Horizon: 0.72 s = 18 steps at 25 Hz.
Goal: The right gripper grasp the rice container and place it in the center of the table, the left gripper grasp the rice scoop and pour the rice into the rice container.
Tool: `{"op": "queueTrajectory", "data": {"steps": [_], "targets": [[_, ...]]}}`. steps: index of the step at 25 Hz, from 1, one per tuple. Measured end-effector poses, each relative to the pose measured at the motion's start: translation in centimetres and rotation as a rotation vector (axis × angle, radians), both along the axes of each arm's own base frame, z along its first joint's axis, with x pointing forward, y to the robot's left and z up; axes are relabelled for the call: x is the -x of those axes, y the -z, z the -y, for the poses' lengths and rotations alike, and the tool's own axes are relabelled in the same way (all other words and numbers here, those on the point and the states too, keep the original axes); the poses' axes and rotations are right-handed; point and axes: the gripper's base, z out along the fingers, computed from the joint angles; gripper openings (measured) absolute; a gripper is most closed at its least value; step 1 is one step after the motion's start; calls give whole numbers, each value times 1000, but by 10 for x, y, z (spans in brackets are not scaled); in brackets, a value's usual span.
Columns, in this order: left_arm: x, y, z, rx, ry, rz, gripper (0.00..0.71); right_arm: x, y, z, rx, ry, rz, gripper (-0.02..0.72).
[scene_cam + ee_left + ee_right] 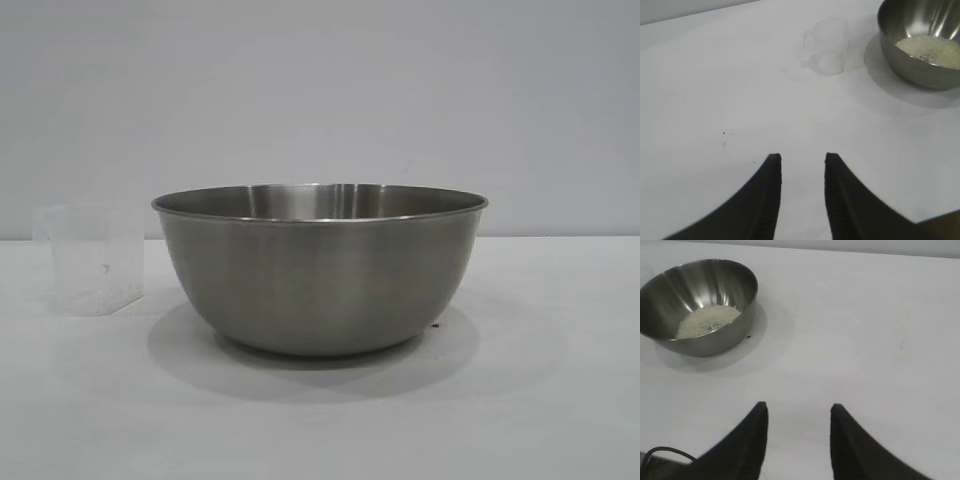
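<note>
The rice container [320, 270], a large steel bowl, stands upright mid-table on the white table [540, 400]. Both wrist views show rice [932, 49] [707, 320] heaped in its bottom. The rice scoop [92, 258], a translucent plastic cup, stands upright on the table to the bowl's left, apart from it; in the left wrist view the rice scoop [829, 42] looks empty. My left gripper [802, 157] is open over bare table, well short of the scoop. Likewise open with nothing between its fingers, my right gripper [797, 410] is away from the rice container [702, 305]. Neither arm shows in the exterior view.
A small dark speck [748, 337] lies on the table at the bowl's foot. Two tiny specks [723, 133] mark the table ahead of the left gripper. A plain grey wall [320, 90] closes the back.
</note>
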Motion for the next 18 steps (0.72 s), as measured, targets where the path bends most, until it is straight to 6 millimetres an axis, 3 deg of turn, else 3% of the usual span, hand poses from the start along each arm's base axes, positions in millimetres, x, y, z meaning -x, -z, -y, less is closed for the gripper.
{"op": "queueTrajectory", "data": {"steps": [18], "targets": [[0,0,1,16,8,0,161,4,0,-6,68,-145,41,274]]}}
